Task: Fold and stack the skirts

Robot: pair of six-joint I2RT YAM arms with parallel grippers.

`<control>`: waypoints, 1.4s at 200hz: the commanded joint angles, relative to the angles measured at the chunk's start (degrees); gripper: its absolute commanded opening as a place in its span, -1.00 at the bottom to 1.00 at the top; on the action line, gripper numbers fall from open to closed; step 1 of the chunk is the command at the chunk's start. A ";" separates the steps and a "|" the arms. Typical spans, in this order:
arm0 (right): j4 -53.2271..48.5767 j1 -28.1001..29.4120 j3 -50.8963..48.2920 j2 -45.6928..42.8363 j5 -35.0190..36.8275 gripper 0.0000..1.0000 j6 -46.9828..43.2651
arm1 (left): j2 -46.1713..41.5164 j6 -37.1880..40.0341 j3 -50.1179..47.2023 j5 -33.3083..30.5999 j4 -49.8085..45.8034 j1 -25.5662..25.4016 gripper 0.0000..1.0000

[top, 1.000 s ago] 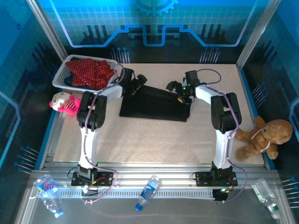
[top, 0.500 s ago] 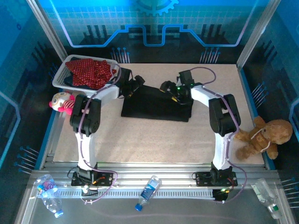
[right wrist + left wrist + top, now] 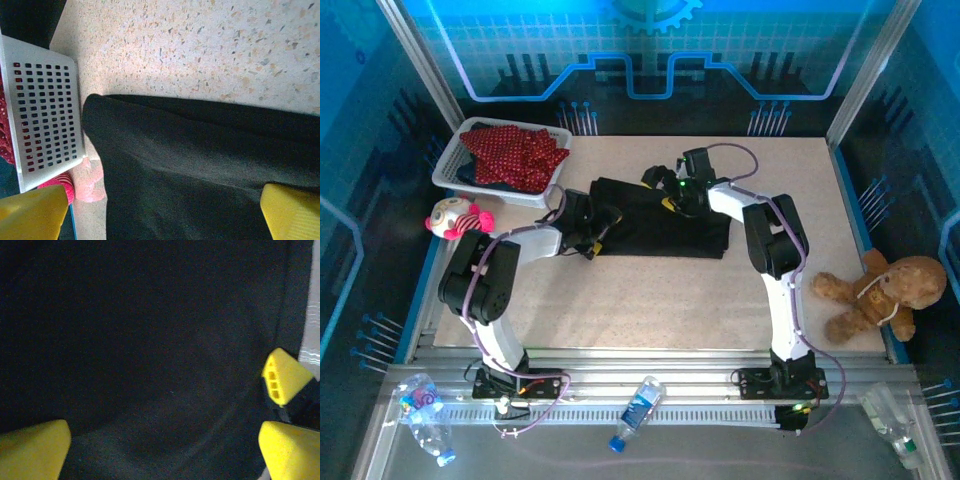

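Table: speckled top (image 3: 650, 290) inside a blue-lit enclosure.
Black skirt (image 3: 665, 228): flat at far-middle, looks partly folded.
Left gripper (image 3: 162, 450): wide open, low over its left end.
Right gripper (image 3: 162, 210): wide open above its far edge.
Red skirt (image 3: 515, 155): heaped in basket (image 3: 448, 168), far-left corner.
Progress: early; no stack begun.

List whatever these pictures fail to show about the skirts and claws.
- Top view: the left claw covers the left end of the black skirt, hiding its fold there.
- Top view: the red skirt hides whatever lies beneath it in the basket.
- Left wrist view: the skirt is too dark to read creases.
- Right wrist view: the bottom edge cuts off the right claw.
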 commanded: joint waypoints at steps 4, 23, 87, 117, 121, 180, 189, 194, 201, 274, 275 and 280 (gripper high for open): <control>1.35 -1.64 -1.66 -0.33 1.90 1.00 -1.27 | 0.08 0.28 -2.86 -1.54 -2.64 -0.47 0.98; 1.15 -3.38 -4.59 -4.79 0.99 1.00 -4.60 | -2.31 0.95 -3.25 -1.04 -3.26 -0.65 0.98; -14.17 -8.76 -23.86 -28.00 11.82 1.00 -11.07 | -9.35 12.65 8.62 -1.17 -14.14 -3.03 0.98; -11.28 -11.50 -36.65 -36.69 9.97 0.98 -4.36 | -5.73 17.41 16.02 -2.07 -19.74 -4.92 0.98; -10.95 -11.64 -38.05 -37.71 9.95 0.96 -3.49 | -4.96 17.49 16.73 -1.70 -19.96 -5.10 0.98; -5.59 -11.68 -50.82 -42.45 6.96 0.86 5.99 | 5.04 13.27 24.47 10.59 -16.00 -9.40 0.98; -3.55 -11.63 -52.33 -42.74 6.56 0.83 7.44 | 6.61 11.75 25.42 13.02 -14.72 -10.47 0.98; -2.63 -11.69 -52.92 -42.81 6.33 0.82 8.08 | 7.58 11.04 25.82 14.09 -13.86 -10.97 0.98; -1.45 -11.68 -53.47 -42.77 5.91 0.80 8.60 | 8.77 10.37 26.50 15.26 -13.03 -11.73 0.98; 3.36 -10.86 -54.03 -40.42 4.93 0.69 10.09 | 19.24 6.61 28.27 16.96 -14.55 -13.93 0.98; 3.61 -10.84 -54.10 -40.41 4.99 0.69 10.17 | 19.25 6.57 28.25 16.96 -14.60 -13.97 0.98; 4.32 -10.86 -54.44 -40.19 4.93 0.69 10.68 | 19.57 6.59 28.10 17.26 -14.77 -14.04 0.98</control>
